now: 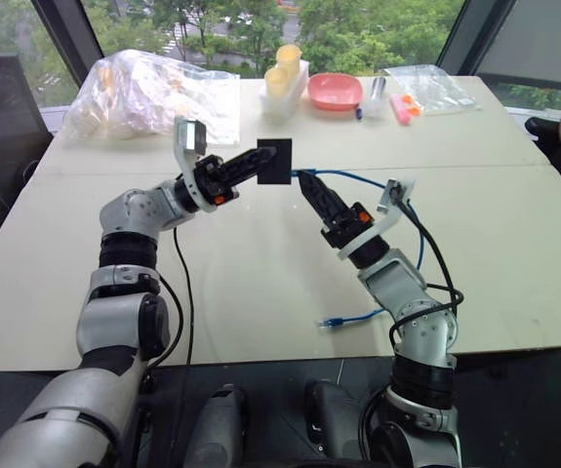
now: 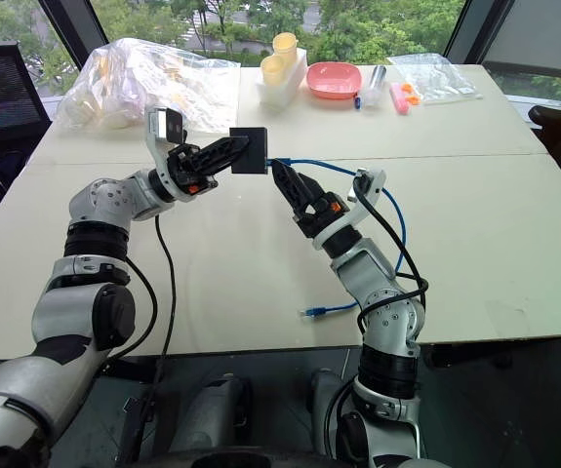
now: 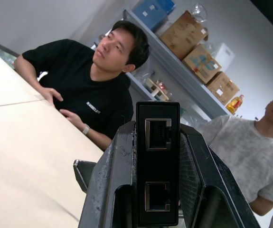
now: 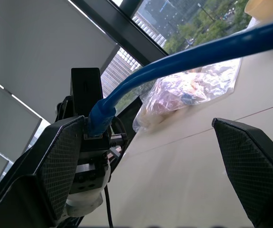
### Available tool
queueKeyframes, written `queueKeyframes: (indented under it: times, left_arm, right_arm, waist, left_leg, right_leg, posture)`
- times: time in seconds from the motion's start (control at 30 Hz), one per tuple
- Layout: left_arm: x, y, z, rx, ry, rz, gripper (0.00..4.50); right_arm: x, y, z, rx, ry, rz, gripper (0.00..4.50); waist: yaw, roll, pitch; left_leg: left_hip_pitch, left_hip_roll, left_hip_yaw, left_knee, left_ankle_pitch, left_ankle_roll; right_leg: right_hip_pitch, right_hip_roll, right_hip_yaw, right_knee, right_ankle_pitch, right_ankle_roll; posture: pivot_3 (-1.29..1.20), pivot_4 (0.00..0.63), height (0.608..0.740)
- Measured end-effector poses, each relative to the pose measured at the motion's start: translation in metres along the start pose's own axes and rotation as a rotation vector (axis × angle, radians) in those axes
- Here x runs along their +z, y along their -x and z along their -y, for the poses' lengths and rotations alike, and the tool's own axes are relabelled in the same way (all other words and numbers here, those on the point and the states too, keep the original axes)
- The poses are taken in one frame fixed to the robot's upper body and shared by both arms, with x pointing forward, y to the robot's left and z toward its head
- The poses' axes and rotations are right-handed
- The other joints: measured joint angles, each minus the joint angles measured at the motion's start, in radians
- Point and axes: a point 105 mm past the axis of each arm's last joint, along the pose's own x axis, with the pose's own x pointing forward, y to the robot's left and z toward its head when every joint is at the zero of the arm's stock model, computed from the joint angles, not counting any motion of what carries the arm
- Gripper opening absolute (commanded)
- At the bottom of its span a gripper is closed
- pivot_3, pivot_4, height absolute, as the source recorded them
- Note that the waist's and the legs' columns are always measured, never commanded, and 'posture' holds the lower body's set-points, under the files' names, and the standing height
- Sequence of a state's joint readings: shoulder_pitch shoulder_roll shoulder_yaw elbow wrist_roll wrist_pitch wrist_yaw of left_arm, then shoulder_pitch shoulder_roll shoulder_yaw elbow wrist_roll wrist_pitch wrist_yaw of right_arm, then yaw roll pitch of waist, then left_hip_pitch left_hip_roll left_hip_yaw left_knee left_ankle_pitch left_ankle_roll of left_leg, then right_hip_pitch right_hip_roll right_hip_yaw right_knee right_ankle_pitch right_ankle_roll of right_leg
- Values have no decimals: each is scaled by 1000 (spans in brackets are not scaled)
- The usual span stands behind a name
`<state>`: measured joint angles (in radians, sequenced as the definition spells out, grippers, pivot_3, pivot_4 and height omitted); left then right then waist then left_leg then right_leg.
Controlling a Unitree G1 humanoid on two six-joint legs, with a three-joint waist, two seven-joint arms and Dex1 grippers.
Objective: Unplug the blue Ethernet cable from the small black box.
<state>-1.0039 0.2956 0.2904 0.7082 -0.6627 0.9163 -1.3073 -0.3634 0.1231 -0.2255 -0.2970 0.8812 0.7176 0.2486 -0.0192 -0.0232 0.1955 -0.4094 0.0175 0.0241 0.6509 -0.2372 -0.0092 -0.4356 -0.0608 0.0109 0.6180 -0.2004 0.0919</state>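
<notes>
two unlabelled ports on the small black box [image 3: 157,161] — left pincer [image 1: 258,159] clamps it.

1. The two head views looked forward and down from above the arms, taking in the whole desk [image 1: 260,292] out to the windows. They shared nearly the same scene, just shifted sideways a bit.
2. The left wrist view sat right up close behind the left hand [image 1: 265,156], facing along its fingers past the small black box [image 3: 157,161] toward two people and some shelves.
3. The right wrist view looked along the right hand [image 2: 278,173], low over the desk, up toward the windows. It caught the box too, with the blue Ethernet cable [image 4: 198,54].
</notes>
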Motion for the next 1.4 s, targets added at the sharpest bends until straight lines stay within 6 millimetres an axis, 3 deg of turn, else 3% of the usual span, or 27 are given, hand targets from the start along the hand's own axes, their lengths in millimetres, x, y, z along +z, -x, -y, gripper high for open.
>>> queueKeyframes:
  times: [0.43, 0.53, 0.77, 0.8, 1.4]
  left_arm:
    - [-3, -1, -2, 13, 20, 12, 542]
    - [-3, -1, -3, 15, 21, 12, 542]
    - [-4, 2, -5, 28, 26, 16, 542]
    - [-4, 1, -5, 28, 25, 16, 542]
    - [0, 5, -5, 48, 16, 20, 542]
  right_arm:
    - [-5, -3, -4, 25, -1, -27, 4467]
    - [-6, -3, -5, 26, -1, -27, 3665]
    - [-4, -6, -16, 86, -21, 0, 131]
    - [-3, -6, -16, 93, -29, 3, 24]
    - [-2, -9, -13, 81, -110, 19, 24]
  waist:
    - [0, 0, 0]
    - [0, 0, 0]
    - [0, 0, 0]
    - [0, 0, 0]
    - [-2, 0, 0]
  left_leg:
    - [0, 0, 0, 0, 0, 0]
    - [0, 0, 0, 0, 0, 0]
    - [0, 0, 0, -1, 0, 0]
    - [0, 0, 0, -1, 0, 0]
    - [0, 0, 0, -1, 0, 0]
  right_leg:
    - [0, 0, 0, 0, 0, 0]
    - [0, 0, 0, -1, 0, 0]
    - [0, 0, 0, -1, 0, 0]
    - [0, 0, 0, -1, 0, 0]
    - [0, 0, 0, -2, 0, -1]
  posture:
    - [0, 150, 740]
    - [0, 150, 740]
    - [0, 150, 740]
    - [0, 150, 740]
    - [0, 150, 740]
